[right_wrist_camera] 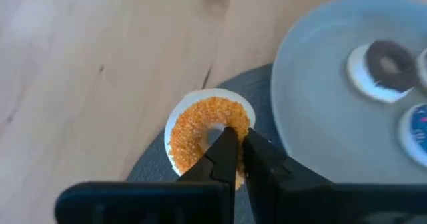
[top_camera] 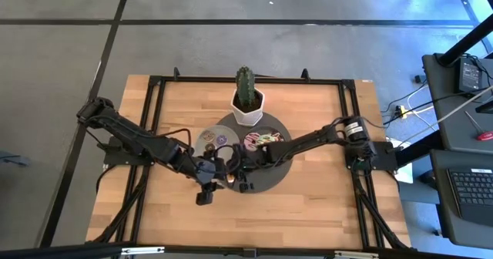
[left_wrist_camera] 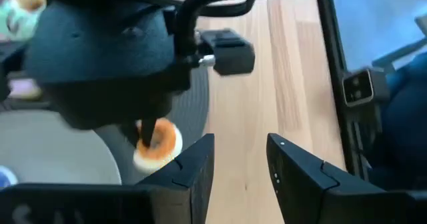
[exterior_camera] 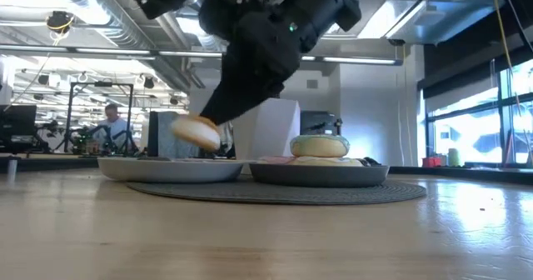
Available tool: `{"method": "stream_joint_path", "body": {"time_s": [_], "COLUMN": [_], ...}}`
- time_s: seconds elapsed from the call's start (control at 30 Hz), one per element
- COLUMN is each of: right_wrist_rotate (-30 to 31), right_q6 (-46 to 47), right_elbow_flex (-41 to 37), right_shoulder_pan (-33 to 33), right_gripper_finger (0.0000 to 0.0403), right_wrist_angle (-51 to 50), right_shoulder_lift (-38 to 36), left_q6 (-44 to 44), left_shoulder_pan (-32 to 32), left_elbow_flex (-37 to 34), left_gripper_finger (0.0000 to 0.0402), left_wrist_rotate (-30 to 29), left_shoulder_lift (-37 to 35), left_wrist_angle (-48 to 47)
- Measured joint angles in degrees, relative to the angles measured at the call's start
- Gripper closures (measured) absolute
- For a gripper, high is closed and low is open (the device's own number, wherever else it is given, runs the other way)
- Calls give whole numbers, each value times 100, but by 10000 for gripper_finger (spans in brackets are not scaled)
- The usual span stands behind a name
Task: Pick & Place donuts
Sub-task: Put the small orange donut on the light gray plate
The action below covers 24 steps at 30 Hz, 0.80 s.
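Hidden and cut off
The right hand (right_wrist_camera: 239, 159) covers part of the orange donut (right_wrist_camera: 200, 132); a plate (right_wrist_camera: 320, 84) runs off-frame.

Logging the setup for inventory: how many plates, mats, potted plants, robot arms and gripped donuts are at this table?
Grey plates: 2
Round mat: 1
Potted cactus: 1
Robot arms: 2
Orange donut in right gripper: 1
Total: 7

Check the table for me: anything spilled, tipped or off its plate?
Nothing spilled or tipped. The only donut off a plate is the orange donut, pinched in the right hand above the dark mat's edge beside the left plate. The left hand is open nearby.
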Motion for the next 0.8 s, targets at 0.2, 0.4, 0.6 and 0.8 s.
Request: {"method": "stream_joint_path", "body": {"time_s": [0.2,0.4,0.6,0.8], "right_wrist_rotate": [30,42,44,44], "right_q6": [194,297,301,297], "right_elbow_flex": [38,38,38,38], "right_shoulder_pan": [4,5,13,13], "right_gripper_finger": [377,377,377,345], "right_wrist_angle": [-225,-385,-356,-352], "right_shoulder_lift": [251,362,357,357], "left_q6": [-419,-895,-947,-825], "left_shoulder_pan": [-43,-229,-383,-465], "left_elbow_flex": [0,0,0,0], "left_gripper_finger": [267,269,272,270], "left_wrist_rotate": [268,227,182,29], "left_shoulder_lift": [-7,-7,-7,-7], "left_wrist_angle": [-598,-941,-956,-956]}}
